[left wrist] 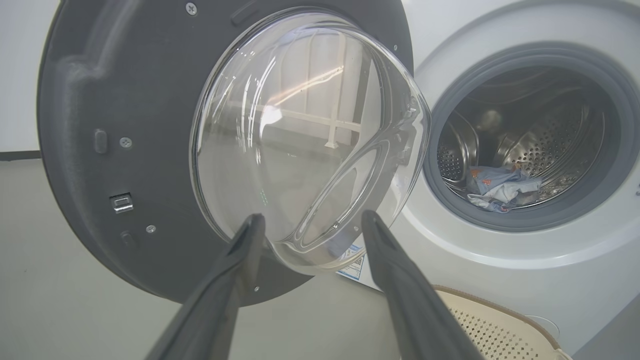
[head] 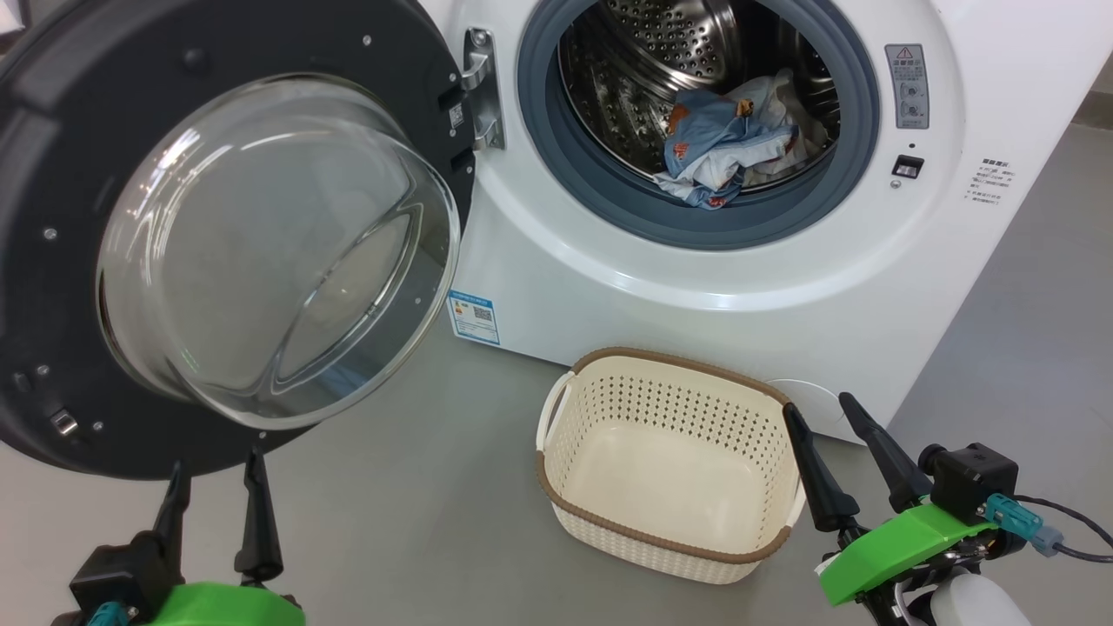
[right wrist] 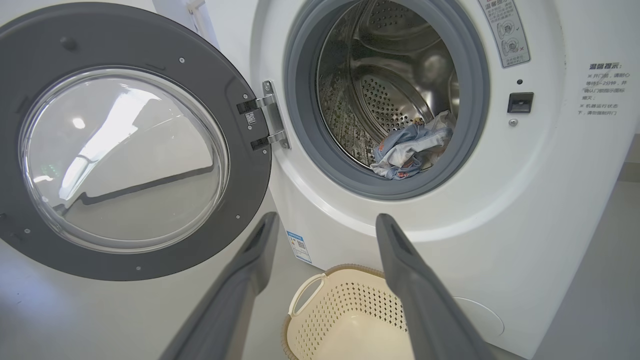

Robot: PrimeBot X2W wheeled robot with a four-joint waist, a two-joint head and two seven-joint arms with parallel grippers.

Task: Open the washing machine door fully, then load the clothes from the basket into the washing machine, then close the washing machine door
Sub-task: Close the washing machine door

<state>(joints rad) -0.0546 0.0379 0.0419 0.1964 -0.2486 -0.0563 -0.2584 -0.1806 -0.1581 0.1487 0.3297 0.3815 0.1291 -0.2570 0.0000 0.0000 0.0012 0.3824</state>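
The washing machine fills the upper middle and right of the head view. Its white front faces the camera and a grey gasket rings the open steel drum. The washing machine door stands wide open on its hinge at the upper left, with its dark inner side and bulging glass bowl turned toward the camera. The basket sits upright on the grey floor in the lower middle, just in front of the machine's base, its bare cream bottom showing. The clothes lie bunched inside the drum, low at the front, against the gasket. At the lower left, the left gripper has its fingers spread and holds nothing, its tips pointing up at the door's lower rim. At the lower right, the right gripper is likewise parted and holds nothing, its tips beside the basket's right rim.
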